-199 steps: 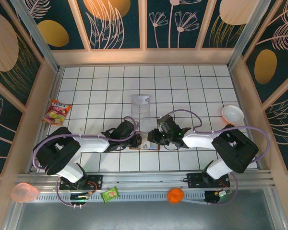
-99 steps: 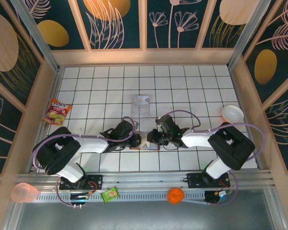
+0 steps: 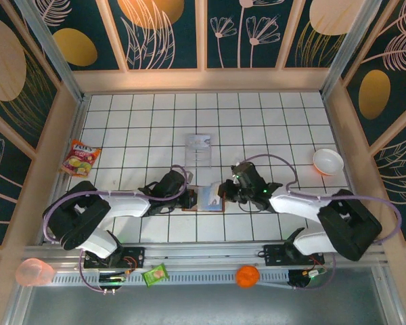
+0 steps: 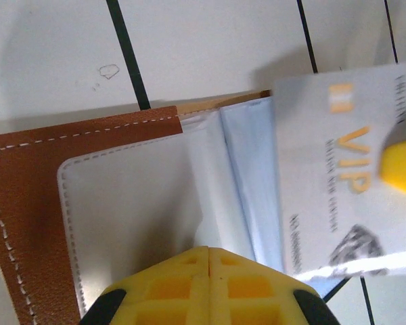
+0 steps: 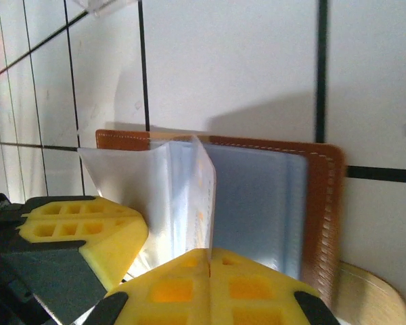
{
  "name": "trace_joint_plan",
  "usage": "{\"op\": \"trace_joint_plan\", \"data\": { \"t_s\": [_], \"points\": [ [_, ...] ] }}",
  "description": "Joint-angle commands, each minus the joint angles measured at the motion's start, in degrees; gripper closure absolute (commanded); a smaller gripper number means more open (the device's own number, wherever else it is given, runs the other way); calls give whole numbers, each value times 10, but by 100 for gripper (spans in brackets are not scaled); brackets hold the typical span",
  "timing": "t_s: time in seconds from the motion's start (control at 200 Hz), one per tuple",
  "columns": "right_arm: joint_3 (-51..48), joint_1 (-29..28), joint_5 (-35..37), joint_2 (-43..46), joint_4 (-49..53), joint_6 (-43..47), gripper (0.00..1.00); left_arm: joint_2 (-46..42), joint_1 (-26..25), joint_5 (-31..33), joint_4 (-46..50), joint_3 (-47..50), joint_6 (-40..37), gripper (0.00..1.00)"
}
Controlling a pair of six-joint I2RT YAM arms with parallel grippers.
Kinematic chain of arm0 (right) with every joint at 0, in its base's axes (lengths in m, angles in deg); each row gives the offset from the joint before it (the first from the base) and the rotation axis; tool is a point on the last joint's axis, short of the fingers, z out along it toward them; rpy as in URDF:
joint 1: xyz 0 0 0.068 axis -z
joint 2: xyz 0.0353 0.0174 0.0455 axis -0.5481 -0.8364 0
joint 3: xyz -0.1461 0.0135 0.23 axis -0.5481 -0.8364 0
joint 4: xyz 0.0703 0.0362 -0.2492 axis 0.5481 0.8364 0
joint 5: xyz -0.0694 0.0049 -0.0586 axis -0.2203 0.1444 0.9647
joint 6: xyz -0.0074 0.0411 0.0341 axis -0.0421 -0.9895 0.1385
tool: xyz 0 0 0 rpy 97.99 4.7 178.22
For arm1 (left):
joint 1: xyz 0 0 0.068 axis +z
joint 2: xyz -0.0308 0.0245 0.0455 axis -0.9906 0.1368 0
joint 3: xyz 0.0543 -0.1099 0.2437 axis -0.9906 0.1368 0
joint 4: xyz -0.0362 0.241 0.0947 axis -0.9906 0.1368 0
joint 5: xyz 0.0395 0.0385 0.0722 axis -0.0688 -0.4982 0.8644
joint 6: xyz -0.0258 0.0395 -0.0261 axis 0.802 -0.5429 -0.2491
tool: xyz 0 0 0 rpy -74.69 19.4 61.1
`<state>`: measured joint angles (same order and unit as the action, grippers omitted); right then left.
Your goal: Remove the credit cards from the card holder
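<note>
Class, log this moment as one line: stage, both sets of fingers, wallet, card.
stage: card pull | left fingers: shut at wallet | right fingers: shut on card | wallet: open | card: partly out

Top camera looks down from behind — wrist cameras, close in, share the card holder (image 4: 27, 203).

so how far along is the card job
Done: the card holder lies open. In hand: the left pincer grips its sleeve while the right pincer holds a VIP card, mostly out. Left: free it and set it down; whether other cards remain in the sleeves is unclear.
</note>
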<state>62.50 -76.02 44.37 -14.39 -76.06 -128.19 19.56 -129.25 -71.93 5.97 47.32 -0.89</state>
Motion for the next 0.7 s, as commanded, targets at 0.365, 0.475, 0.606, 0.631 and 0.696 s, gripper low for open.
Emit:
{"op": "trace_joint_plan", "data": {
  "t_s": [0.365,0.475,0.606,0.631,0.696],
  "points": [
    [284,8,74,-32,210,418,100,-193,35,54,99,17,2,1],
    [359,12,76,-79,255,518,100,-223,37,79,131,32,5,1],
    [434,17,63,-132,297,622,100,-258,37,92,164,44,8,1],
    [450,18,59,-142,309,640,100,-264,38,95,171,44,7,1],
    [503,19,55,-174,350,687,100,-277,38,102,190,45,5,1]
  ]
}}
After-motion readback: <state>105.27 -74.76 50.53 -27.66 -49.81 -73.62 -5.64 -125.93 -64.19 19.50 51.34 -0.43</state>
